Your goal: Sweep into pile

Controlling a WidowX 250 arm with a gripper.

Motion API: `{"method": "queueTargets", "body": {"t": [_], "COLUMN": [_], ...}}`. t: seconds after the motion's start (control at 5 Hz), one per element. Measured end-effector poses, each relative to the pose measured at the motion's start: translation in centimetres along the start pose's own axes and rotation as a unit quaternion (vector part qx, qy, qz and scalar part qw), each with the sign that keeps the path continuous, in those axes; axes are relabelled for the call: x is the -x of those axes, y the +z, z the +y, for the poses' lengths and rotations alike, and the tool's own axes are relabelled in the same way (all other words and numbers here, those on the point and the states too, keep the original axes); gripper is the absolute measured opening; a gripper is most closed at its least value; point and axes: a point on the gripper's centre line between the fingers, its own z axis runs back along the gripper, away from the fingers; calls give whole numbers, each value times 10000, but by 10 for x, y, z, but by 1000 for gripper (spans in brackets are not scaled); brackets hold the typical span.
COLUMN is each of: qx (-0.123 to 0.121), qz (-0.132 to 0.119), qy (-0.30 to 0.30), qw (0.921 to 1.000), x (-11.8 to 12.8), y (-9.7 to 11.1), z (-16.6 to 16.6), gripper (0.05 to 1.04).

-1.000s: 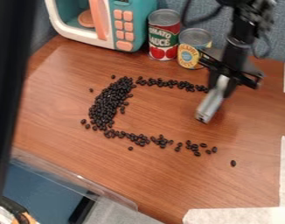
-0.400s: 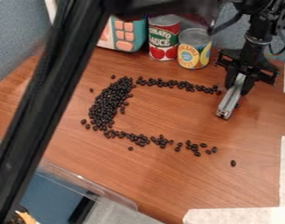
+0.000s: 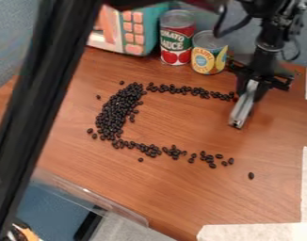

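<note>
The gripper (image 3: pixel 250 89) hangs at the right end of the upper row of beans, shut on a narrow silver-grey bar (image 3: pixel 243 109) that slants down to the lower left. Small black beans form a C open to the right. Its thickest part is the dense heap (image 3: pixel 117 112) on the left. From there a thin upper row (image 3: pixel 187 89) runs right to beside the gripper, and a looser lower row (image 3: pixel 149 149) trails to the right. One stray bean (image 3: pixel 251 175) lies apart at the lower right.
Behind the beans stand a red-labelled can (image 3: pixel 177 37), a yellow-labelled can (image 3: pixel 209 52) and a teal toy microwave (image 3: pixel 134 30). A black arm link (image 3: pixel 39 113) crosses the left side. White paper (image 3: pixel 256 233) lies along the wooden table's (image 3: pixel 181 188) lower right edge.
The gripper with its bar moved right, then slightly back left. The arm link swung in from the left edge across the view. Visible beans lie as before; more of the upper row's right end shows.
</note>
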Motion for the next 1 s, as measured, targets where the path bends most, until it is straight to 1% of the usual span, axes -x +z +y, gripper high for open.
{"method": "queueTargets", "body": {"t": [0.2, 0.6, 0.8, 1.0], "qx": [-233, -448, -510, -488], "qz": [20, 158, 224, 299], "qy": [199, 649, 896, 1144], "qw": [9995, 9968, 9944, 9918], "x": [9, 25, 34, 40], "y": [-2, -7, -10, -12], "z": [24, 70, 92, 108], "gripper": [348, 348, 348, 348]}}
